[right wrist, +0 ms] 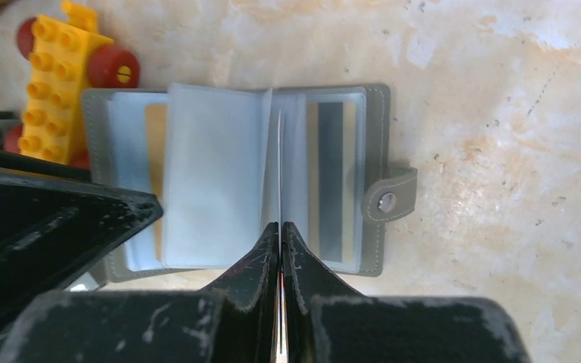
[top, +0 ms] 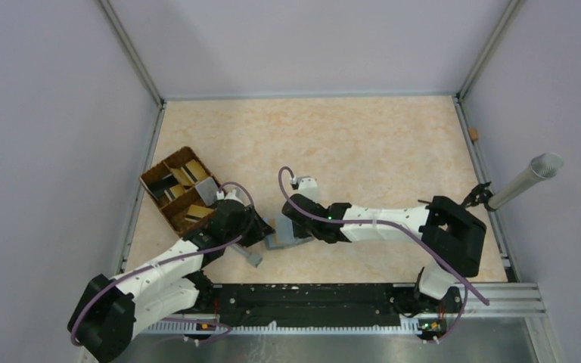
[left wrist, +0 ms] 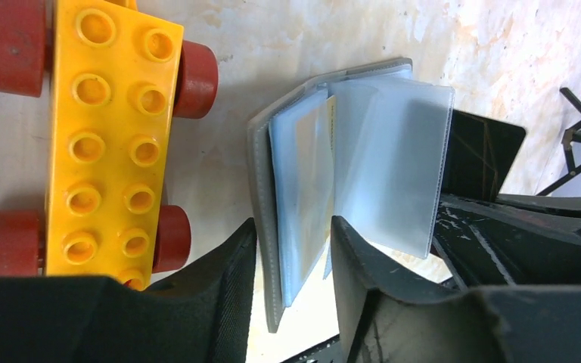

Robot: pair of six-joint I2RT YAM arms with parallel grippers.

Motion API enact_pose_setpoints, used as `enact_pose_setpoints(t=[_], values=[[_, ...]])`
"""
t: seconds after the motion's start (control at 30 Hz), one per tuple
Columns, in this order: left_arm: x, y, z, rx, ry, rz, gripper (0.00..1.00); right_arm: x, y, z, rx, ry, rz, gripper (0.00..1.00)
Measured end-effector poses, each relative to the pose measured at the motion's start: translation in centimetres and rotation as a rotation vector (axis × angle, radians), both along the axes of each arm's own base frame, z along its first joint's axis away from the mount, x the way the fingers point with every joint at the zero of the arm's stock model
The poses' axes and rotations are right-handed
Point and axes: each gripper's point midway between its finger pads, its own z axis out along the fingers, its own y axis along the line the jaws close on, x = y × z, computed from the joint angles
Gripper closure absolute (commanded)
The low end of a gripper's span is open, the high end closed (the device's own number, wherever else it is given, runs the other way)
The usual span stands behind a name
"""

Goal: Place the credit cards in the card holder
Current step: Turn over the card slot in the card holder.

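Right claw (right wrist: 280, 227) clenched on a clear plastic pocket leaf (left wrist: 393, 166); left claw (left wrist: 291, 227) released.
The pinched leaf stands upright, probably to keep the flat grey book-like card holder (right wrist: 374, 151) spread on the beige tabletop (right wrist: 499, 113). A gold credit card (left wrist: 319, 174) sits pocketed where the left jaws straddle.

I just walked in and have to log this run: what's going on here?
A grey card holder lies open on the table. The right end effector is pinched shut on one clear sleeve, holding it upright. The left end effector is open, its fingers either side of the holder's edge, where a gold card sits in a pocket. More cards lie in the brown tray.
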Motion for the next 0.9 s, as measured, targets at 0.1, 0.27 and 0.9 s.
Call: enact_pose_setpoints(t=[0.1,0.27,0.9], values=[[0.1,0.1,-0.1,0.007,-0.003,0.005,0.45,-0.2,-0.7,-0.9,-0.018,0.010,-0.001,1.00],[0.3,0.1,0.0,0.007,-0.012,0.008,0.39,-0.1,-1.4,-1.5,-0.028,0.017,-0.010,1.00],[0.7,1.5,-1.6,0.087,0.012,0.071,0.51,1.6,-4.4,5.0,0.075,-0.092,-0.017,1.00]])
